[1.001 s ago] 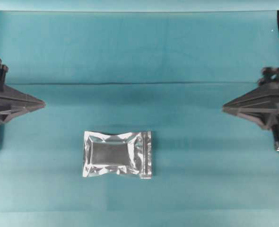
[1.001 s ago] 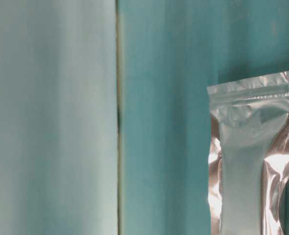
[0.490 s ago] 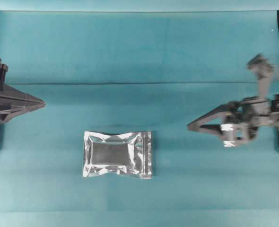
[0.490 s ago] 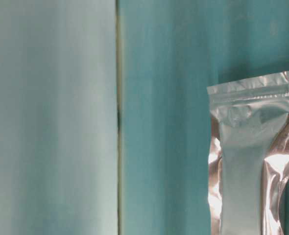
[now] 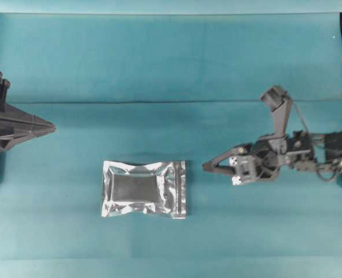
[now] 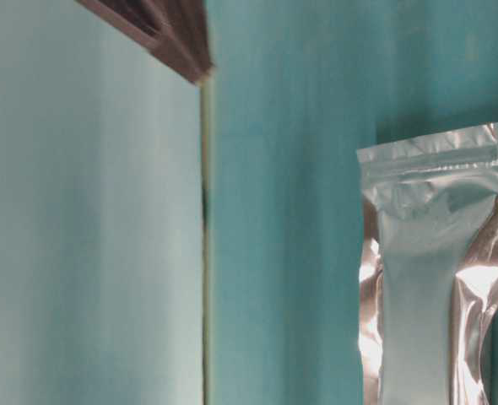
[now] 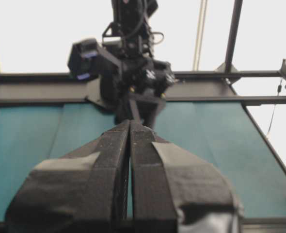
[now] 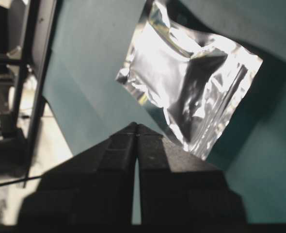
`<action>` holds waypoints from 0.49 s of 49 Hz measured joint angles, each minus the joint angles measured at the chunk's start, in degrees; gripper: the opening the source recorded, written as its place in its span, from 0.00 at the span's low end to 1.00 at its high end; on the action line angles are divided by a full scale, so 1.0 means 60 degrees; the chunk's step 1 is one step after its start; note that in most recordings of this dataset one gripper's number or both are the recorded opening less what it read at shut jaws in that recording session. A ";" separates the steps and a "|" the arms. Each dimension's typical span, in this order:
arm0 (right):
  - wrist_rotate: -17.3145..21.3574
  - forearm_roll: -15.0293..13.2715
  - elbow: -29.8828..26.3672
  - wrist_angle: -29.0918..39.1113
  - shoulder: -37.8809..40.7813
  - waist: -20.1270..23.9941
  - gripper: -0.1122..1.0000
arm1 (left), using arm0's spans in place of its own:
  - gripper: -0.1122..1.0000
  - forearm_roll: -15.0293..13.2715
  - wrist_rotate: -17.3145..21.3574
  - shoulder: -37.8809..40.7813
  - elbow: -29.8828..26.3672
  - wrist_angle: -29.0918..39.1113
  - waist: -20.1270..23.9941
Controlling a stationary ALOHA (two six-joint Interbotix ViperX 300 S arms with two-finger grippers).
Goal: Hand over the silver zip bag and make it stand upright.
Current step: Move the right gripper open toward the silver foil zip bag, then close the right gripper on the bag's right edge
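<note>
- crinkled silver foil zip bag [image 5: 144,189] lies flat on the teal worktop [image 5: 171,63], near-centre.
- right tool [image 5: 208,167] just right of it, fingertips together, empty.
- left tool [image 5: 50,127] far left, closed, empty.

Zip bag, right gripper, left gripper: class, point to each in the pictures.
zip bag [image 5: 144,189], overhead view, dark centre panel.
right gripper [image 5: 206,167], overhead view, fingertips.
left gripper [image 5: 51,127], overhead view, shut fingertips.
</note>
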 measured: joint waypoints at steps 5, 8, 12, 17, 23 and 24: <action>0.0483 0.0146 0.0000 -0.0688 0.0630 0.0366 0.56 | 0.09 0.0015 0.0029 0.0000 -0.0015 0.0029 0.0000; 0.0806 0.0190 -0.0029 -0.0923 0.1025 0.0469 0.72 | 0.09 0.0000 0.0044 0.0000 0.0000 0.0029 0.0000; 0.0967 0.0220 -0.0146 -0.0996 0.1436 0.0513 0.88 | 0.09 0.0000 0.0015 0.0000 -0.0015 0.0044 0.0000; 0.1011 0.0220 -0.0308 -0.1055 0.1875 0.0513 0.91 | 0.09 0.0000 0.0015 0.0015 0.0000 0.0059 0.0000; 0.1069 0.0234 -0.0425 -0.1143 0.2329 0.0542 0.90 | 0.09 0.0000 0.0015 0.0029 0.0000 0.0044 0.0000; 0.1099 0.0249 -0.0439 -0.1172 0.2417 0.0542 0.91 | 0.09 0.0000 0.0000 0.0015 0.0000 0.0059 0.0000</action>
